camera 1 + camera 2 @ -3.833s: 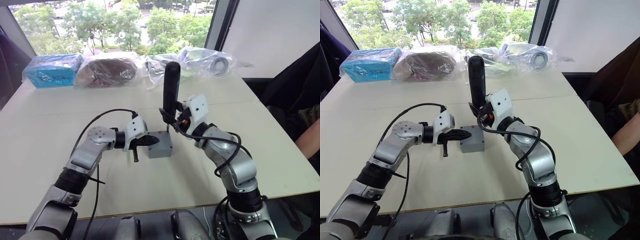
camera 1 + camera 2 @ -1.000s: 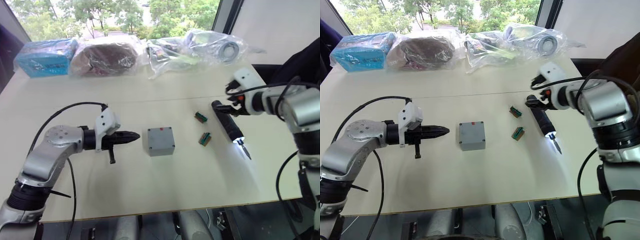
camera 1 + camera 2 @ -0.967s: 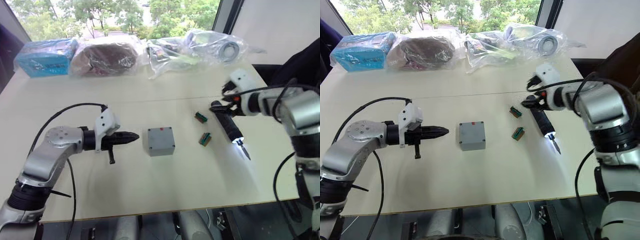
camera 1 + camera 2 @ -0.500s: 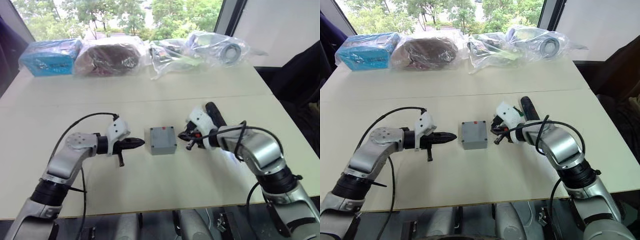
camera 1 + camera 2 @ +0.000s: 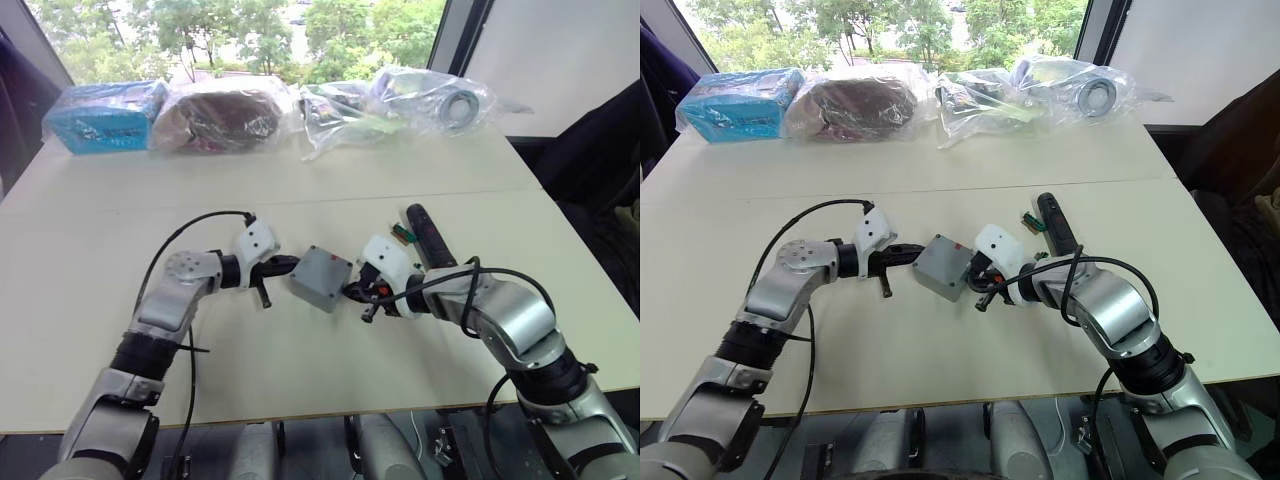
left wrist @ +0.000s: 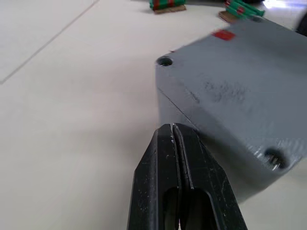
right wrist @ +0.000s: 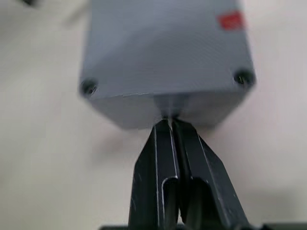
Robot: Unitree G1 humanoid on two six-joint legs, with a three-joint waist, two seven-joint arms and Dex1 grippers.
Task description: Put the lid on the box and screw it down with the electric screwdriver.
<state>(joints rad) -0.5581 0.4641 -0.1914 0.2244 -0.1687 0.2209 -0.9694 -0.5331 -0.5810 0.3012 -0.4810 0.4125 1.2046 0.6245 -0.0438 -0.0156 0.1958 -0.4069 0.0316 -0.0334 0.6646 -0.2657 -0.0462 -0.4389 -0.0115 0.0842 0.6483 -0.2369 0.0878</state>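
Observation:
The grey box (image 5: 322,278) sits mid-table, turned askew, with a red mark and corner holes on its upper face (image 6: 230,91). I cannot tell the lid apart from the box. My left gripper (image 5: 294,262) is shut, its tip (image 6: 172,127) against the box's left side. My right gripper (image 5: 349,291) is shut too, its tip (image 7: 169,120) pressing the opposite side just below the top edge (image 7: 163,48). The black electric screwdriver (image 5: 428,236) lies on the table behind my right forearm, held by nothing.
A small green-brown piece (image 5: 400,232) lies beside the screwdriver. Along the far edge are a blue package (image 5: 100,112), a brown bagged bundle (image 5: 225,112) and clear bags (image 5: 425,95). Dark clothing (image 5: 600,150) is beyond the table's right edge.
Both shut grippers closed in on the box from either side and now touch it. The box has turned from square to askew. The screwdriver has been laid on the table.

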